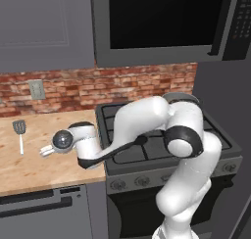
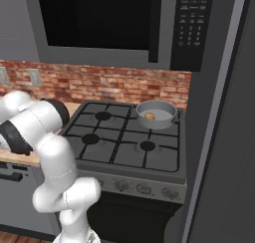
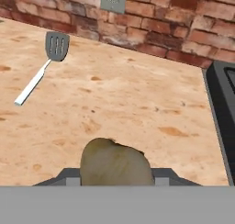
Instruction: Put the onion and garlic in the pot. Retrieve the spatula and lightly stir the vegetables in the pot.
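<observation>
- I have the gripper (image 1: 47, 151) low over the counter (image 3: 137, 103), left of the stove (image 2: 124, 137), with the jaws clamped on the garlic (image 3: 115, 165); in the hand view the dull lump sits between the finger tips, just above the wood.
- The onion (image 2: 149, 116) already lies in the pot (image 2: 157, 113) on the stove's back right burner, so I judge this step to be carrying the garlic there.
- To do it well I would lift straight up first, high enough to clear the grates and the pot rim, then swing right across the stove.
- I would let go only with the lump centred low over the pot, so it drops in and doesn't bounce off the rim.
- The spatula (image 3: 43, 64) lies flat on the counter near the brick wall (image 3: 151, 16), well apart from my gripper.
- Its long axis runs roughly away from the wall: slotted head toward the bricks, pale handle toward the counter's front edge, slightly slanted in the hand view.
</observation>
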